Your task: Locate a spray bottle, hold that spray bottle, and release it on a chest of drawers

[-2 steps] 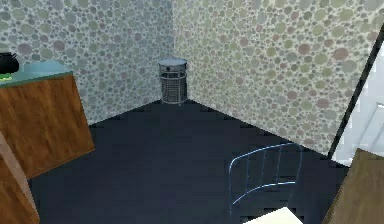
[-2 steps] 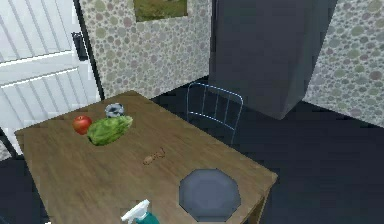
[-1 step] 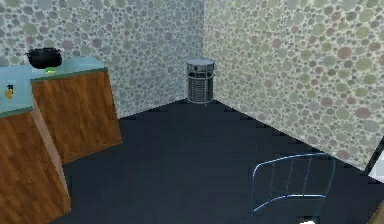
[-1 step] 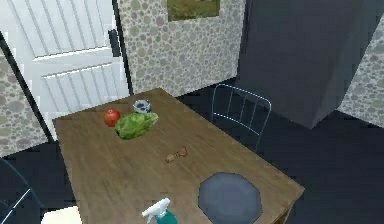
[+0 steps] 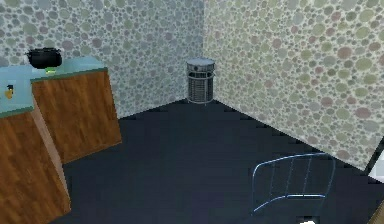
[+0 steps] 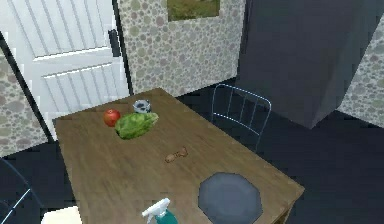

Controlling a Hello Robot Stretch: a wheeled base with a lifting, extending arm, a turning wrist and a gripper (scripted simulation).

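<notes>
Currently, the arm side view shows a wooden table (image 6: 120,170) on a dark floor. At the table's near edge, by the view's bottom edge, stands a teal item with a white top, probably the spray bottle (image 6: 160,212), cut off by the frame. Just to its right lies a dark octagonal mat (image 6: 230,197). Toward the far end lie a red tomato (image 6: 111,117) touching a green lettuce (image 6: 137,125), with a small cup (image 6: 143,105) just behind them. A metal chair (image 6: 243,108) stands at the table's right side. A white door (image 6: 65,50) is beyond the table. The state of the gripper cannot be told. In the forward view, a wooden cabinet (image 5: 70,110) carries a dark pot (image 5: 44,58), and a bin (image 5: 201,81) stands in the corner.
</notes>
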